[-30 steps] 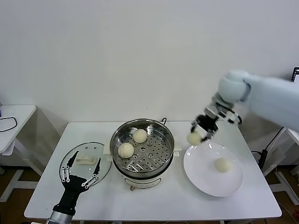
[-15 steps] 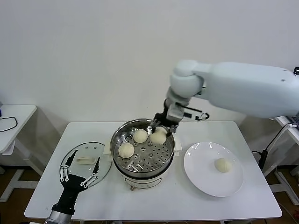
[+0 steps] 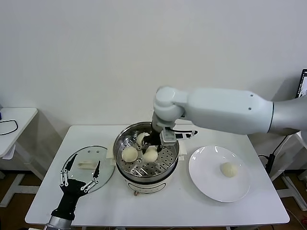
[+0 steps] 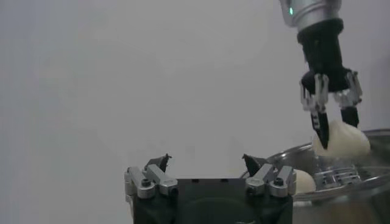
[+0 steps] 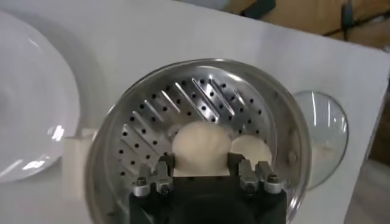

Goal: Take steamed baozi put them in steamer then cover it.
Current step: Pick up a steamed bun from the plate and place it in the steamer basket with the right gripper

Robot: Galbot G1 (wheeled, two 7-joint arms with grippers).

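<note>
The steamer [image 3: 123, 139] stands mid-table on its white base. My right gripper [image 3: 150, 149] reaches down into it, shut on a steamed baozi [image 3: 152, 156]. In the right wrist view this baozi [image 5: 201, 146] sits between the fingers [image 5: 166, 165] just above the perforated floor. Two more baozi lie in the basket, one at the left [image 3: 129, 154] and one at the back [image 3: 141, 138], partly hidden by the gripper. A fourth baozi [image 3: 229, 169] lies on the white plate [image 3: 206, 177]. The glass cover [image 3: 79, 160] lies flat left of the steamer. My left gripper [image 3: 80, 173] is open and empty above the cover's near edge.
The white plate lies right of the steamer. The right arm's big white forearm [image 3: 225, 110] spans above the table from the right. A small white side table [image 3: 14, 120] stands at the far left. The steamer's cord [image 3: 168, 123] runs behind it.
My right gripper carried the baozi from above the plate leftward over the steamer and lowered it into the basket. The left gripper has barely moved.
</note>
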